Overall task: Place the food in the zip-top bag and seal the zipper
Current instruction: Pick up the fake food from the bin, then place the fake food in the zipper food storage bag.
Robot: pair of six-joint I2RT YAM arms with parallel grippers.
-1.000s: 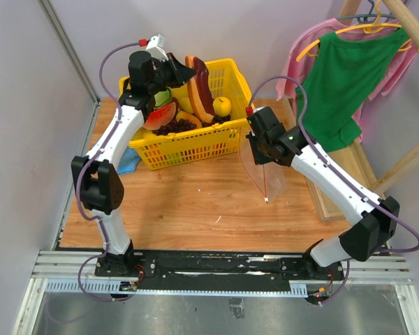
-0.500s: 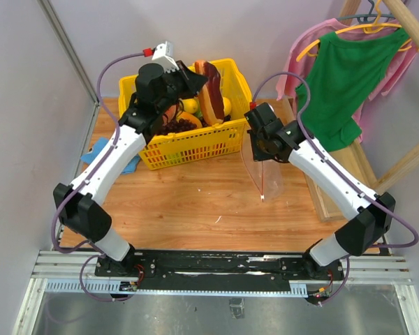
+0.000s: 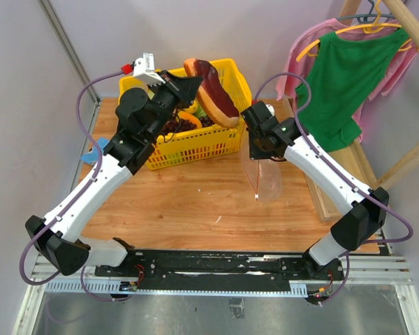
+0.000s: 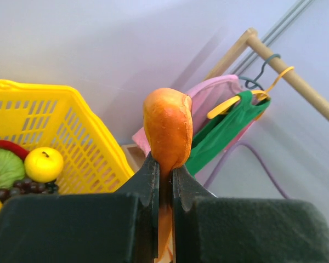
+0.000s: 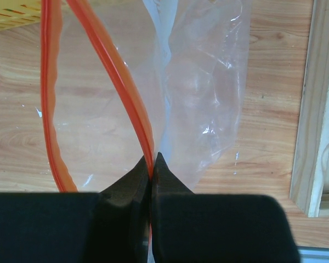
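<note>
Light bright, even, diffuse; only weak shadows on wooden table [image 3: 195, 202]. Small glare spots on zip-top bag [image 5: 208, 82]. Left gripper fingers [image 4: 145, 189] v. near lens, soft, dark.

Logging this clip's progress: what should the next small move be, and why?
Probably swing the left gripper right and down toward the bag. It is shut on the toy hot dog, lifted above the basket, while the right gripper pinches the bag's orange strip, holding its mouth open.
</note>
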